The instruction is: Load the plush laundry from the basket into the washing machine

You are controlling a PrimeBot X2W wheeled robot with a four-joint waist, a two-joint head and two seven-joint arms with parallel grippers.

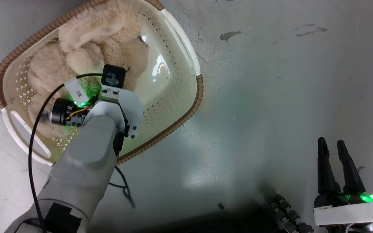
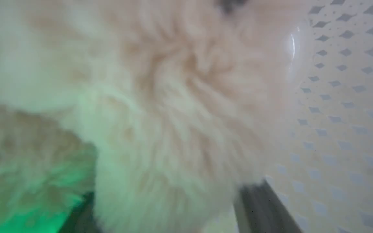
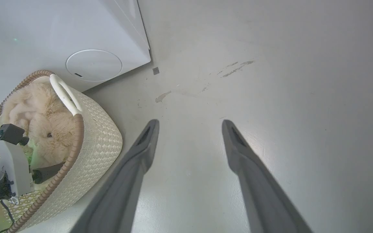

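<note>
Reaching down from the lower left of the head view, the left arm's pale forearm (image 1: 86,152) is angling into the basket (image 1: 186,51). The wrist is bending so that the left gripper (image 2: 170,200) is pointing down into the plush laundry (image 1: 92,35). A black cable (image 1: 32,142) is looping off the wrist and carrying a white tag (image 1: 76,90). Green light is glowing on the fur beside it. The right arm is sitting low at the lower right, with the right gripper (image 1: 331,141) pointing up-frame over bare floor (image 1: 270,81), well apart from the basket.

The head view is hiding the left fingers under the wrist. The left wrist view is supplying them: two dark fingers (image 2: 261,207) are rising at the bottom edge and standing apart. A thick lump of fur is bulging between them, and their tips are lying buried in the pile. Whether they are squeezing it, cannot tell. The perforated basket wall is showing just right of that gripper. The right wrist view is adding the washing machine (image 3: 44,29), white with a round cover (image 3: 93,64) low on its front. It is standing just beyond the basket, off to the left of the right gripper.

The right gripper's fingers are standing wide apart, holding and touching nothing. The plush laundry is lying inside the basket, around and ahead of the left gripper.
</note>
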